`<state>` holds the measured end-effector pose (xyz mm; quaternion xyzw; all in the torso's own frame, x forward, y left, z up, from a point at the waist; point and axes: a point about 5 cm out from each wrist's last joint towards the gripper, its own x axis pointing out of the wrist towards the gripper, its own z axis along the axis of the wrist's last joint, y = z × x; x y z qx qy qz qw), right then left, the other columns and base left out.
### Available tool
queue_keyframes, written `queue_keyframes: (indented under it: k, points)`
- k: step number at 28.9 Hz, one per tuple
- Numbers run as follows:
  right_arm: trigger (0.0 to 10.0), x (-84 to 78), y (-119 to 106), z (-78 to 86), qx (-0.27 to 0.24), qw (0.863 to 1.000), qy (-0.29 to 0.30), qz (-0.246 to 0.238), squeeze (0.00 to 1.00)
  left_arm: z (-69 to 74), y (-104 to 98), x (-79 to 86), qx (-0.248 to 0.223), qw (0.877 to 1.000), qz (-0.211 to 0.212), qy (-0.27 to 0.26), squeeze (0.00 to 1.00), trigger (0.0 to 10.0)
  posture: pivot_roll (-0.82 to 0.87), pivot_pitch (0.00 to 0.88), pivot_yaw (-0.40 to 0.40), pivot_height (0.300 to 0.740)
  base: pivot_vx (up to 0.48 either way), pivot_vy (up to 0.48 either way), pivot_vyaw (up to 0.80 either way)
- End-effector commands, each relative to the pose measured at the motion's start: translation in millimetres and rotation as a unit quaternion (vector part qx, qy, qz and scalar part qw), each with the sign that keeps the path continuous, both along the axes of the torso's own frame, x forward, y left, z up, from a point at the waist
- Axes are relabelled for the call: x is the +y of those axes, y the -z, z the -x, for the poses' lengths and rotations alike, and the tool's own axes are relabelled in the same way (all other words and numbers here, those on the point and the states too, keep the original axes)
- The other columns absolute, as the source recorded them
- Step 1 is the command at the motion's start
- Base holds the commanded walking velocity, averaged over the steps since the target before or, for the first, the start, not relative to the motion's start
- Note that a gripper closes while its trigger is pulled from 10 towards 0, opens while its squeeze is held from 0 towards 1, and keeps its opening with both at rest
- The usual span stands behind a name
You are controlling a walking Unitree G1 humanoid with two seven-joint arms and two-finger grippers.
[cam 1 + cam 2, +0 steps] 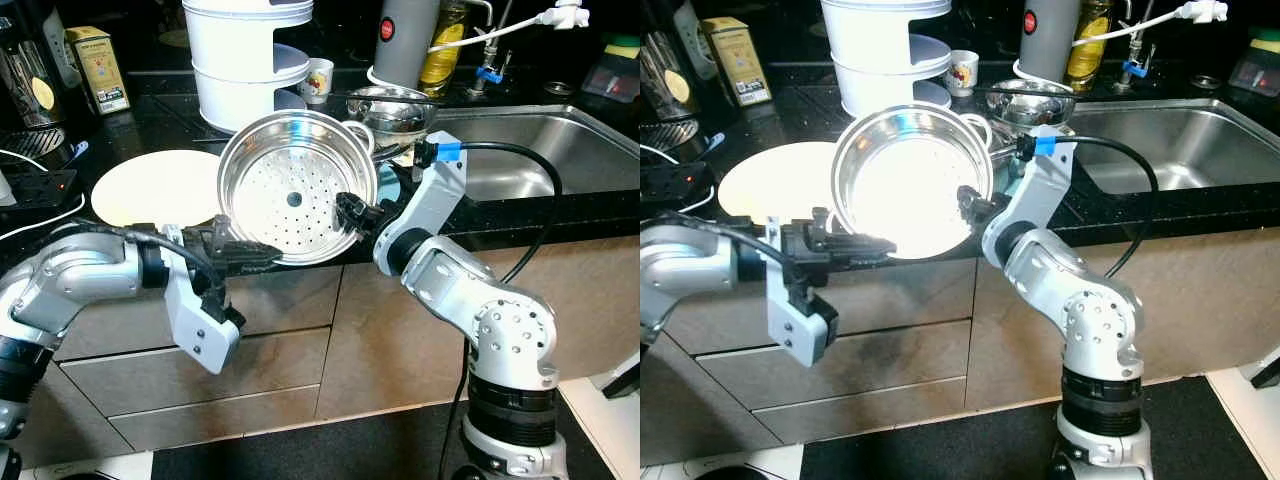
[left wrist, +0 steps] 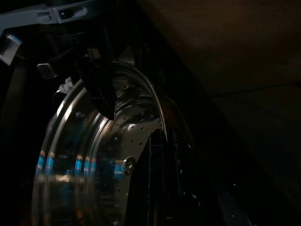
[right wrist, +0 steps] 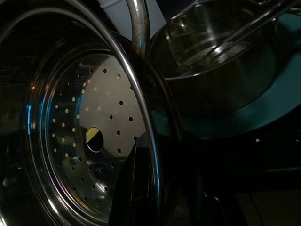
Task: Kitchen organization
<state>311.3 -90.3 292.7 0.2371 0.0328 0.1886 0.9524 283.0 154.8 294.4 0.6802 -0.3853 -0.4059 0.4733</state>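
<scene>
Left pincer (image 1: pixel 262 257): clenched on the lower rim of the steamer pan (image 1: pixel 297 187). Steamer pan: perforated steel, tilted up on edge, held clear of the black bench (image 1: pixel 150 125) between both pincers. Right pincer (image 1: pixel 352 212): clenched on the pan's right rim. Behind the left pincer, on the bench: cream round plate (image 1: pixel 155 186). Beyond the right pincer: steel bowl (image 1: pixel 391 106), then sink (image 1: pixel 560 150).

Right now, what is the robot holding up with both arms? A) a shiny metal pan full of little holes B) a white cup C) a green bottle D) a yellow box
A: both the left gripper and the right gripper clamp the rim of the perforated steel steamer pan, tilted up above the counter edge.
</scene>
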Motion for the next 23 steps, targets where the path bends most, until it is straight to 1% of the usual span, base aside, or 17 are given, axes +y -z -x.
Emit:
queue_keyframes:
  k: [1,2,3,4,5,7,8,11,14,16,18,19,20,21,22,23]
  points:
    - [0.0,-6.1,10,-2.9,0.025,0.999,0.019,0.002,0.00,2.5,-15,-3.0,-0.021,0.998,0.048,0.022,0.00,10.0,-0.01,0.148,-0.038,0.740,0.000,0.000,0.00]
    - [0.0,-6.1,10,-2.8,0.026,0.999,0.019,0.002,0.00,2.0,-16,-2.8,-0.019,0.998,0.054,0.021,0.00,10.0,-0.01,0.148,-0.038,0.740,0.000,0.000,0.00]
    - [0.0,-6.2,11,-2.8,0.026,0.999,0.020,0.001,0.00,1.7,-17,-2.5,-0.018,0.998,0.060,0.022,0.17,10.0,-0.01,0.148,-0.037,0.740,0.000,0.000,0.00]
    - [0.0,-6.2,11,-2.7,0.026,0.999,0.020,0.001,0.00,1.6,-18,-2.4,-0.019,0.998,0.063,0.023,0.17,10.0,-0.01,0.148,-0.037,0.740,0.000,0.000,0.00]
    - [0.0,-6.3,11,-2.6,0.026,0.999,0.021,0.000,0.00,1.2,-21,-1.6,-0.016,0.996,0.083,0.025,1.00,10.0,-0.01,0.149,-0.037,0.740,0.000,0.000,0.00]
    - [0.0,-6.3,11,-2.4,0.027,0.999,0.022,-0.001,0.00,0.6,-25,-0.4,-0.013,0.994,0.107,0.029,1.00,10.0,-0.01,0.149,-0.037,0.740,0.000,0.000,0.00]
    - [0.0,-6.4,11,-2.6,0.027,0.999,0.023,-0.002,0.00,0.3,-26,-0.2,-0.011,0.993,0.112,0.030,1.00,10.0,-0.01,0.149,-0.037,0.740,0.000,0.000,0.00]
    - [0.0,-6.5,11,-2.7,0.028,0.999,0.024,-0.003,0.00,0.0,-27,-0.2,-0.013,0.993,0.113,0.030,1.00,10.0,-0.01,0.151,-0.038,0.740,0.000,0.000,0.00]
    - [0.0,-6.9,11,-2.7,0.029,0.999,0.026,-0.004,0.00,-1.6,-28,-0.3,-0.014,0.994,0.109,0.019,1.00,10.0,-0.01,0.151,-0.038,0.740,0.000,0.000,0.00]
    - [0.0,-6.9,11,-2.8,0.029,0.999,0.028,-0.004,0.00,-4.9,-28,-0.2,-0.013,0.994,0.108,-0.001,1.00,10.0,-0.01,0.152,-0.039,0.740,0.000,0.000,0.00]
    - [0.0,-7.1,11,-2.8,0.030,0.999,0.029,-0.005,0.00,-4.2,-32,-2.1,-0.003,0.990,0.140,0.007,1.00,10.0,-0.01,0.153,-0.039,0.740,0.000,0.000,0.00]
    - [0.0,-7.3,11,-2.8,0.030,0.999,0.030,-0.005,0.00,-2.2,-35,-3.9,-0.001,0.987,0.157,0.018,0.42,10.0,-0.01,0.153,-0.039,0.740,0.000,0.000,0.00]
    - [0.0,-7.6,11,-2.8,0.030,0.999,0.031,-0.005,0.00,-0.9,-39,-5.4,0.016,0.982,0.184,0.026,0.02,10.0,-0.01,0.153,-0.039,0.740,0.000,0.000,0.00]
    - [0.0,-8.3,11,-3.0,0.031,0.999,0.034,-0.006,0.00,0.0,-42,-6.5,0.054,0.975,0.215,0.028,0.00,10.0,-0.02,0.154,-0.039,0.740,0.000,0.000,0.00]
    - [0.0,-8.8,11,-3.1,0.032,0.999,0.037,-0.006,0.00,0.6,-44,-7.4,0.085,0.968,0.234,0.031,0.00,10.0,-0.02,0.154,-0.039,0.740,0.000,0.000,0.00]
    - [0.0,-8.8,11,-3.1,0.032,0.999,0.037,-0.006,0.00,0.6,-44,-7.4,0.085,0.968,0.234,0.031,0.00,10.0,-0.02,0.154,-0.039,0.740,0.000,0.000,0.00]
